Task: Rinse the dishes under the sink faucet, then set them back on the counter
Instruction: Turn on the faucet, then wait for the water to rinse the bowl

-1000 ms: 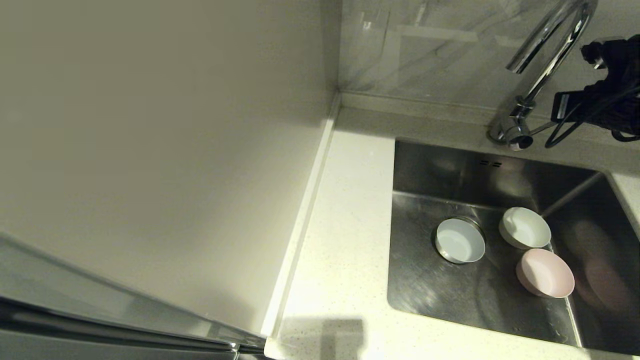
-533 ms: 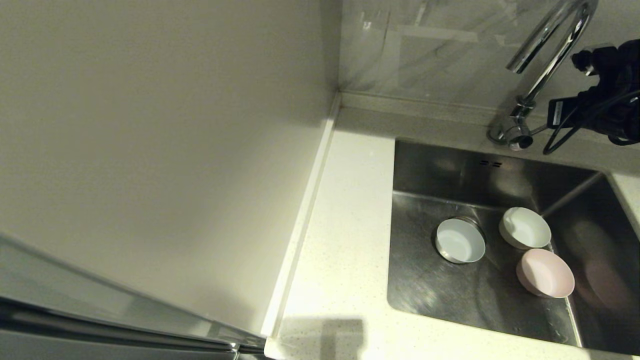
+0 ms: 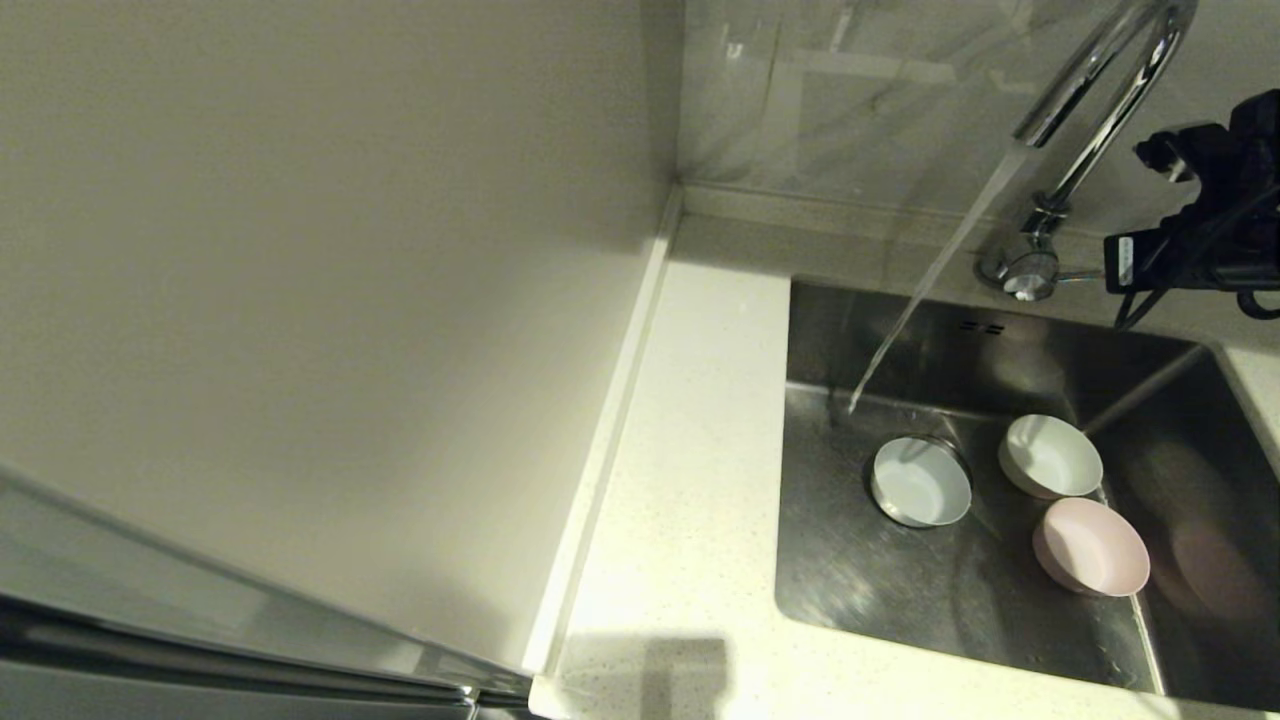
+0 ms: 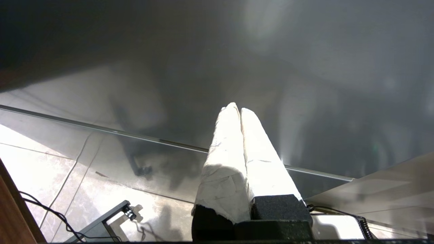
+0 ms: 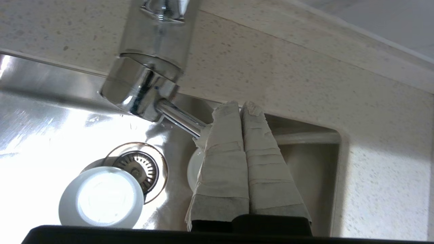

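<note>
Three dishes sit on the floor of the sink (image 3: 870, 590): a pale blue bowl (image 3: 920, 482) half over the drain (image 5: 139, 167), a white bowl (image 3: 1050, 456) and a pink bowl (image 3: 1090, 545). Water runs from the chrome faucet (image 3: 1100, 90) and lands on the sink floor just left of the pale blue bowl, missing all three. My right gripper (image 5: 240, 106) is shut, and the side of one finger touches the end of the faucet's side lever (image 5: 179, 119). My left gripper (image 4: 236, 109) is shut on nothing and parked off the counter.
The speckled white counter (image 3: 690, 450) runs along the sink's left side, with a raised edge strip (image 3: 610, 400) against the cream wall panel. The right arm's black body (image 3: 1200, 240) hangs behind the sink's right back corner.
Water has started flowing from the spout. The right gripper dropped slightly with the lever, which now lies level rather than angled up.
</note>
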